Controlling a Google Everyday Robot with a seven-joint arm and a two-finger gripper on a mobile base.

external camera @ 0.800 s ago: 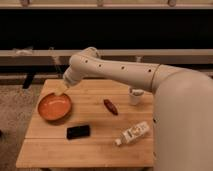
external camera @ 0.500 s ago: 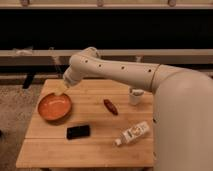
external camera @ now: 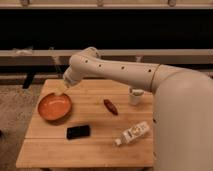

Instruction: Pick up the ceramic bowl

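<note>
The ceramic bowl (external camera: 54,107) is a round, shallow orange bowl with a darker rim. It sits on the left part of the wooden table (external camera: 95,145). My white arm reaches from the right across the table. My gripper (external camera: 62,92) is well above the bowl's far rim, mostly hidden behind the wrist.
A black phone (external camera: 78,132) lies in front of the bowl. A red-brown oblong object (external camera: 110,106) lies mid-table. A small white cup (external camera: 135,96) stands at the back right. A white bottle (external camera: 132,133) lies on its side at the front right. A dark shelf runs behind.
</note>
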